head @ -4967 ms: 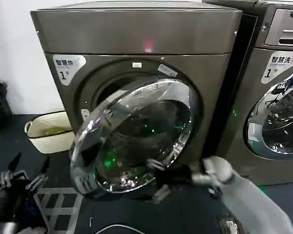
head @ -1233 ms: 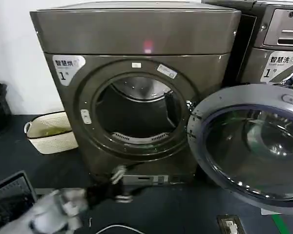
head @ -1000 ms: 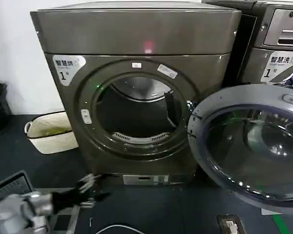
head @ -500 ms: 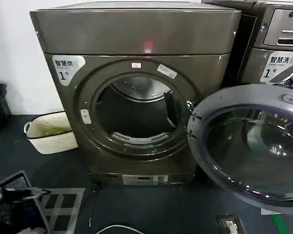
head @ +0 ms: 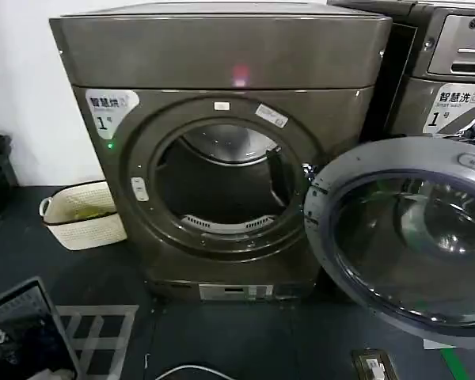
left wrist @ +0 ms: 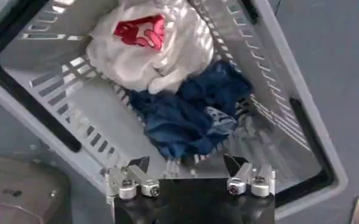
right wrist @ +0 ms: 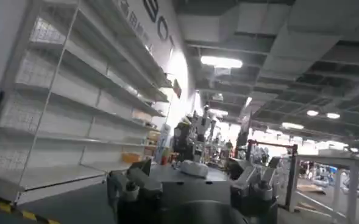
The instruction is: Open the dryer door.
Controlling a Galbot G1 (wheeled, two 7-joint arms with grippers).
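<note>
Dryer [head: 222, 63]: drum mouth exposed. Dryer door [head: 404, 237]: swung wide to our right, inner rim facing us. Left gripper [left wrist: 190, 178]: fingers spread, empty, over a laundry basket [left wrist: 277, 109]. Right gripper [right wrist: 191, 182]: apparently spread, aimed away. We judge the opening done; we'd leave the door untouched.
</note>
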